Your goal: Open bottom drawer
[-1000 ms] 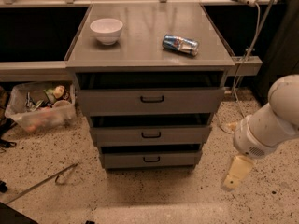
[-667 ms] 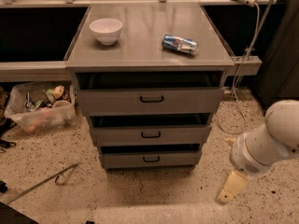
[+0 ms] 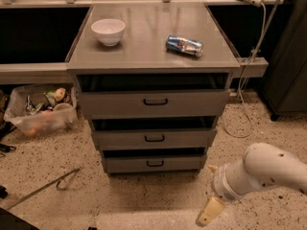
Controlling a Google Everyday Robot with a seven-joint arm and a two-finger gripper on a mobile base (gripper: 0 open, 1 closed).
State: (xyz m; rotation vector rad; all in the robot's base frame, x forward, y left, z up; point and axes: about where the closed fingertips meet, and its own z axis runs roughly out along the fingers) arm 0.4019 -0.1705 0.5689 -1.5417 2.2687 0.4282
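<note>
The bottom drawer (image 3: 154, 164) is the lowest, smallest-fronted grey drawer of the cabinet, with a small black loop handle (image 3: 155, 163). It sits pushed in, its front about level with the cabinet base. My gripper (image 3: 210, 190) is low at the right, in front of and to the right of the cabinet's bottom corner, near the floor. Two cream fingertips (image 3: 208, 212) show spread apart, so it is open and empty. It touches nothing.
The middle drawer (image 3: 154, 138) and the tall top drawer (image 3: 154, 102) lie above. A white bowl (image 3: 108, 31) and a lying can (image 3: 184, 45) rest on the cabinet top. A clear bin of clutter (image 3: 41, 113) stands at left, a metal tool (image 3: 45, 186) lies on the floor, and a cable (image 3: 245, 99) hangs at right.
My arm has swung down and to the left, bringing the gripper lower and closer to the cabinet's bottom right corner. The drawers have not moved.
</note>
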